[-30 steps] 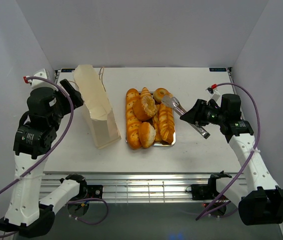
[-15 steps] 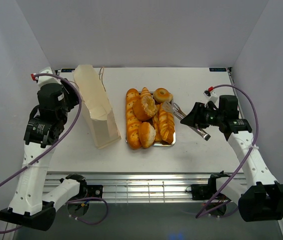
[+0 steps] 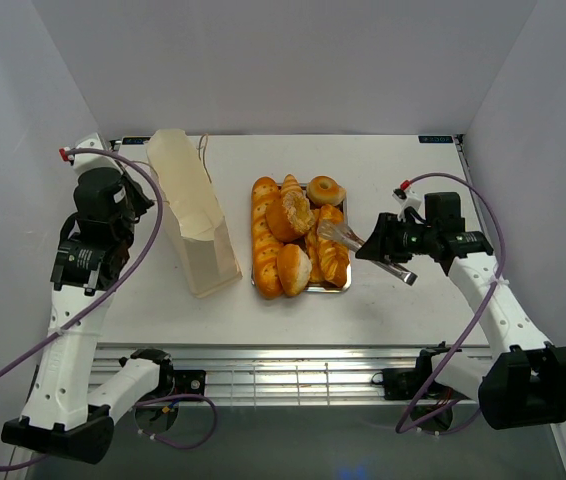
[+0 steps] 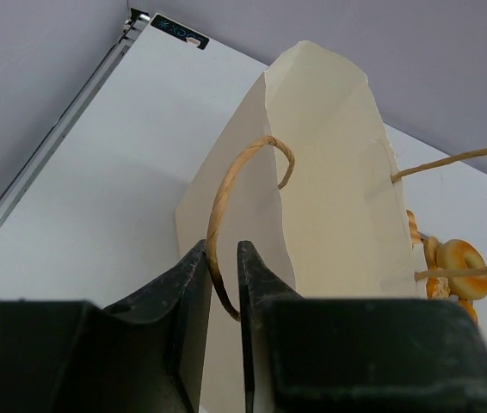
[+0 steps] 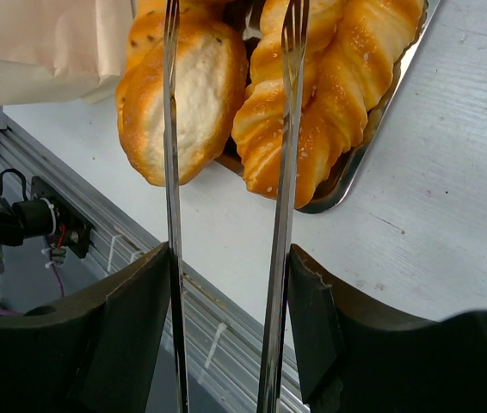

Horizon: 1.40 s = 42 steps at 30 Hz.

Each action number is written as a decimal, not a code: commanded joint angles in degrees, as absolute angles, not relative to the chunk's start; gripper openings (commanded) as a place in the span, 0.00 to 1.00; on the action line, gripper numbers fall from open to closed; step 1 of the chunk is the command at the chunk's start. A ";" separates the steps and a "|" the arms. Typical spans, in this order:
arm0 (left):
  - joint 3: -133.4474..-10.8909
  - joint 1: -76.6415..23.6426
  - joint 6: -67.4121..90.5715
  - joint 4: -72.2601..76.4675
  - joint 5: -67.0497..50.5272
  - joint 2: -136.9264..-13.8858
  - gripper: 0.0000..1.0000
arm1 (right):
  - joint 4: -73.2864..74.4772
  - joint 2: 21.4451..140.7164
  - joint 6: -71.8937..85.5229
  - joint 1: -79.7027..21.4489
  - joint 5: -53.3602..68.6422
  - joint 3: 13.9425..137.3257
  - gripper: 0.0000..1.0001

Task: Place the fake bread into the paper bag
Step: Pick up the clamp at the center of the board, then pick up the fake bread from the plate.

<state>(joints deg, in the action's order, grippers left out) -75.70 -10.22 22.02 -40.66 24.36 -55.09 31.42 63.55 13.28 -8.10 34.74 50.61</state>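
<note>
Black fingers of the left gripper (image 4: 224, 254) stand nearly together, with the bag's tan cord handle (image 4: 245, 155) running through the narrow gap between them. Whether they already pinch the cord cannot be told. The paper bag (image 3: 195, 215) sits on the white surface (image 3: 393, 170) at the left, just beside the silver tray (image 3: 328, 288), with its open mouth facing up.

The fake bread (image 3: 293, 235) is all heaped on that tray in the middle of the surface: long loaves on the left, rolls and a bagel on top, and twisted pieces on the right.

The right gripper (image 5: 226, 254) has its fingers clamped on the outside of metal tongs (image 5: 171, 172). The tong arms are spread. One reaches over a split round roll (image 5: 188, 95), the other over a twisted loaf (image 5: 329, 86) at the tray's near right corner.
</note>
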 commanded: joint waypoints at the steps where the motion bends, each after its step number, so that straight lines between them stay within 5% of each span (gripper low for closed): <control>1: -76.81 -9.93 21.71 -40.25 23.20 -53.35 0.28 | 31.11 64.51 12.31 -9.31 32.79 53.00 0.59; 26: -74.35 -9.84 23.03 -39.55 18.90 -51.33 0.27 | 29.10 72.51 12.30 -14.68 25.23 54.40 0.57; 36: -74.09 -9.84 23.20 -39.99 18.28 -50.54 0.27 | 28.57 73.92 13.18 -15.82 22.77 56.16 0.40; 42: -74.18 -9.93 23.20 -40.25 18.02 -50.54 0.27 | 29.44 71.20 14.06 -15.82 20.92 58.44 0.16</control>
<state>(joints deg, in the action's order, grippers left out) -74.39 -10.20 23.00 -40.27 18.79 -51.31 31.57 74.04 13.50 -15.51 22.55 54.48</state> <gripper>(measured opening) 0.268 0.435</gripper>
